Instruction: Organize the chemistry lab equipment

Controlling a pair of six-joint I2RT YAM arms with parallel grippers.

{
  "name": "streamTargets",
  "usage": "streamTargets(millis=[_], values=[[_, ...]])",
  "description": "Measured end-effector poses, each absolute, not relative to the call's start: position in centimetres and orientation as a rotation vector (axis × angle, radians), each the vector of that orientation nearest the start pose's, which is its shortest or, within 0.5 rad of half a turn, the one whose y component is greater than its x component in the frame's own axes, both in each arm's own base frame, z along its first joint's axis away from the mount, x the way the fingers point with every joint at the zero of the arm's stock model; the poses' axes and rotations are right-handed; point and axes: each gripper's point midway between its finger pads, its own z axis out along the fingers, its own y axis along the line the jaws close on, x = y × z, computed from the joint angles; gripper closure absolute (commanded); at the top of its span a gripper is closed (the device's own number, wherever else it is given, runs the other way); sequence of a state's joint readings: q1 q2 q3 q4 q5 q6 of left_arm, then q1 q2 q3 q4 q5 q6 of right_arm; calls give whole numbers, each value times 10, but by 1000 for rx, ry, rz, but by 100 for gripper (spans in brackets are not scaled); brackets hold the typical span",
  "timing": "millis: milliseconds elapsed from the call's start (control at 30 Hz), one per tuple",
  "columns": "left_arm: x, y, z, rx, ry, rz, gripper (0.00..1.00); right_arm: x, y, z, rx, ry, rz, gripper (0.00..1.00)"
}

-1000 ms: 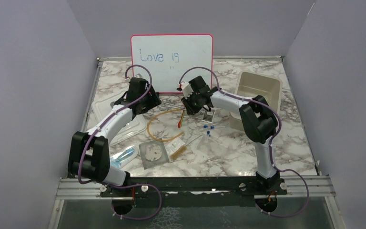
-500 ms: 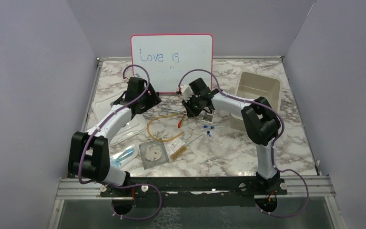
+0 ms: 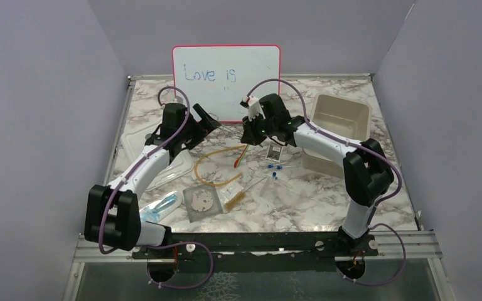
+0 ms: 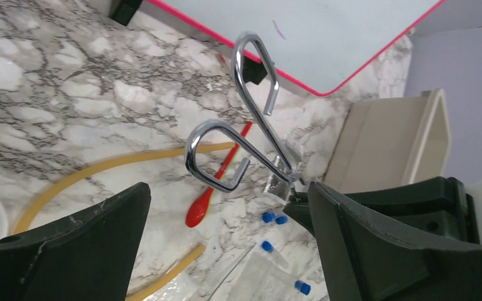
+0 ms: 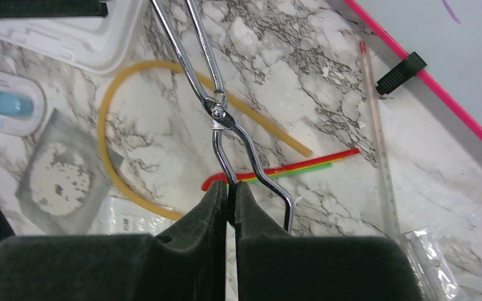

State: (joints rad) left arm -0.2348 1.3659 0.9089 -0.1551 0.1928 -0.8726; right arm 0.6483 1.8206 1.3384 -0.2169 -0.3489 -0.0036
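Crucible tongs (image 5: 216, 113) aloft over counter (image 3: 326, 200)
Right gripper (image 5: 231, 191) jaws pinch one tip; left gripper (image 4: 226, 188) jaws spread, handle loops free between, whiteboard (image 4: 326, 31) edge near.

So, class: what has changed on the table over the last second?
The right gripper, shut on the metal tongs, has lifted them off the table towards the whiteboard. The open left gripper moved that way too, their handles between its fingers. The tubing, dropper, gauze mat and bin stayed put.
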Motion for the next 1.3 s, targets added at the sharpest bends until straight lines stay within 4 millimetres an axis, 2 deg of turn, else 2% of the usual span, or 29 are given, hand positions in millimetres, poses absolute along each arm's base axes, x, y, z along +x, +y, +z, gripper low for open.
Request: streamTargets(millis=[200,267,367,567,767,933,1000,1067,1200,1300], values=[[369,-169,171,-617,2122,-974,5,347,355,133,-754,2180,866,100],[370,-173,173,-618,2100,-1017,10,344,361,136,-720,2188,908,99],[376,-178,175,-638,2068,-1073,24,338,370,142,-684,2192,971,99],[384,-182,174,-676,2043,-1083,46,330,378,148,-617,2209,1059,99],[392,-183,181,-665,2002,-1032,56,326,384,156,-586,2205,1134,99],[393,-184,182,-664,1994,-1024,80,322,390,164,-595,2176,1194,99],[393,-184,183,-660,1993,-1022,96,322,391,166,-595,2171,1203,98],[394,-184,183,-658,1986,-1017,100,321,391,166,-597,2170,1207,92],[393,-185,191,-631,1970,-1019,100,316,389,165,-627,2177,1206,59],[391,-184,193,-577,1973,-995,100,309,386,170,-665,2175,1212,45]])
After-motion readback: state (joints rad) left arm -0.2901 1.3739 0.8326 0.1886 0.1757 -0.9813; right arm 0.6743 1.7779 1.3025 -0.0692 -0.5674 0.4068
